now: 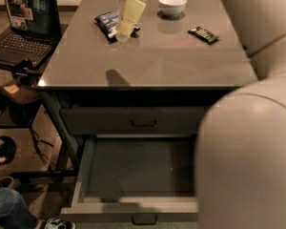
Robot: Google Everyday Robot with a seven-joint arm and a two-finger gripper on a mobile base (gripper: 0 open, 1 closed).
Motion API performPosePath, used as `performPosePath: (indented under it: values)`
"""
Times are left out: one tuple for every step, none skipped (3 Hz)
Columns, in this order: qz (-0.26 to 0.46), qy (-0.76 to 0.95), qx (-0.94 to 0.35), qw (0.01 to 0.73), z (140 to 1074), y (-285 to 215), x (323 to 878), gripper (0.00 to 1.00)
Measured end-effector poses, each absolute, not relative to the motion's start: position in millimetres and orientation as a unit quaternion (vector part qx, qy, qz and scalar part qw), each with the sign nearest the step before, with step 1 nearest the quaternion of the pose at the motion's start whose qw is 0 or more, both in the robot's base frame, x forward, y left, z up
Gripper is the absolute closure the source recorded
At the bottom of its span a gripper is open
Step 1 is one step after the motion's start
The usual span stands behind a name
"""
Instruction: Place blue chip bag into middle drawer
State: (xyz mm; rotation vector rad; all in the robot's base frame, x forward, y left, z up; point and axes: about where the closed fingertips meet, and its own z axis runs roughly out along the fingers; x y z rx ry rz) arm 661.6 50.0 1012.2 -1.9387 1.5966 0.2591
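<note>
The drawer (83, 175) stands open with nothing in it, the bag (105, 22) lies on the tabletop (152, 61), and the gripper (124, 31) is high above the tabletop, open and empty; lifting and transfer remain.

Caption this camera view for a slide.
Gripper high above the blue chip bag on the tabletop; middle drawer open below.

**Arm reaching far, tool pointing down**

Your tool (126, 25) hangs at the top of the view, left of centre, pointing down at a slight tilt. Your arm (248, 151) fills the right side, bulky and pale, close to the camera.
</note>
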Motion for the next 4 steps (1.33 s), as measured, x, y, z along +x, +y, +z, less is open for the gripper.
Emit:
performPosePath:
  values:
    - [0.058,0.655,-0.667,0.35,1025.2,-3.8,652.9,0.0]
    - [-0.005,0.716,-0.58,0.388,1041.3,-70.5,632.4,0.0]
    - [-0.017,0.754,-0.525,0.394,1025.8,-107.9,629.6,0.0]
    - [-0.008,0.757,-0.508,0.41,1008.5,-100.9,647.2,0.0]
